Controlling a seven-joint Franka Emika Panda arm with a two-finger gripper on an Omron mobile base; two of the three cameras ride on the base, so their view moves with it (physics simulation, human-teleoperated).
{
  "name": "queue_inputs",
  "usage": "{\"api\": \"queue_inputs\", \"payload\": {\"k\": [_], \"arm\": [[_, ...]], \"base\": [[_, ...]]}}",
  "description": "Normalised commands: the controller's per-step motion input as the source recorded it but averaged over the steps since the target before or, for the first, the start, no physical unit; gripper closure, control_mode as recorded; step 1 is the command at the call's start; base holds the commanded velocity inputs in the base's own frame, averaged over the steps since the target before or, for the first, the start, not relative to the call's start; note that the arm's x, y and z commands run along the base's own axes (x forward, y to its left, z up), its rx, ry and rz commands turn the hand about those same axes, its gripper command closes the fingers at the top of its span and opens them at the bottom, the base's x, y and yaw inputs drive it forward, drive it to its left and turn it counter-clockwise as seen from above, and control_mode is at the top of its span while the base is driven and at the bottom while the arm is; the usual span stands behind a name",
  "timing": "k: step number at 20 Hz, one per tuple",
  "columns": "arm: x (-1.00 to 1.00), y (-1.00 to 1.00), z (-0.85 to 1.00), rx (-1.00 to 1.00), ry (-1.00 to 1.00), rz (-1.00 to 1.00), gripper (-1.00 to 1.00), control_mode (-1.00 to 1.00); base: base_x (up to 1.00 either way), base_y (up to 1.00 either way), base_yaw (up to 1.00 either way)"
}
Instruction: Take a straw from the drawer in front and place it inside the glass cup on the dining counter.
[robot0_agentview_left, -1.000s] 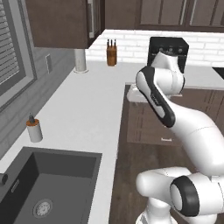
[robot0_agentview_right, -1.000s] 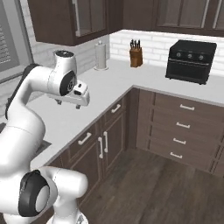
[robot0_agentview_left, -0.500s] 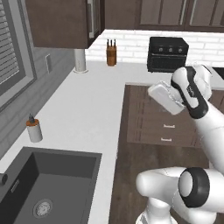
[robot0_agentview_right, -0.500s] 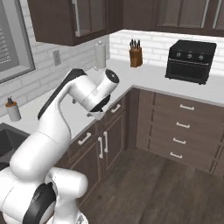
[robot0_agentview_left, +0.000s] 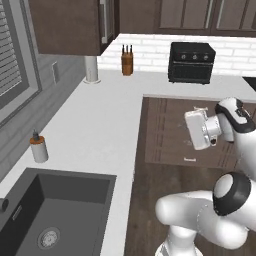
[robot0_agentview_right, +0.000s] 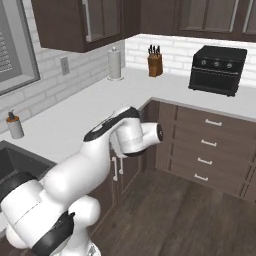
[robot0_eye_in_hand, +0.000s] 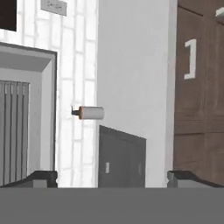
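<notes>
Your gripper (robot0_eye_in_hand: 112, 177) has its fingers spread wide apart with nothing between them: in the hand view the two dark fingertips (robot0_eye_in_hand: 41, 177) sit at the lower left and lower right of the frame, far from each other. That view is rolled on its side. You look along the white worktop (robot0_eye_in_hand: 131, 65), which runs as a pale vertical band through the middle, with the dark sink (robot0_eye_in_hand: 120, 157) at bottom centre and the soap dispenser (robot0_eye_in_hand: 89, 113) lying sideways at centre left. Dark brown cabinet fronts with a pale handle take the right edge.

In the left base view the white hand (robot0_agentview_left: 200, 131) hangs at centre right, over the dark wood floor in front of the cabinets, off the worktop (robot0_agentview_left: 95, 125). The sink (robot0_agentview_left: 50, 210) is at lower left, the soap dispenser (robot0_agentview_left: 38, 147) at left, the knife block (robot0_agentview_left: 127, 60) and black toaster oven (robot0_agentview_left: 191, 62) along the top against the white brick wall.

In the right base view the arm bends across the centre; a stack of drawers (robot0_agentview_right: 210, 150) with dark brown fronts and pale handles stands at centre right, under the toaster oven (robot0_agentview_right: 217, 70). All of them are shut. A paper towel roll (robot0_agentview_right: 115, 64) and the knife block (robot0_agentview_right: 155, 61) stand at upper centre.

You cannot tell from these views where the straw, the glass cup or the dining counter lie.
</notes>
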Motion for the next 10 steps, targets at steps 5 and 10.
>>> {"api": "queue_inputs", "payload": {"k": [5, 10], "arm": [[0.32, 0.0, -0.79, 0.25, 0.0, 0.08, -1.0, -1.0], [0.54, 0.0, -0.78, 0.12, 0.0, 0.15, -1.0, -1.0]], "base": [[0.0, 0.0, 0.0], [0.0, 0.0, 0.0]]}}
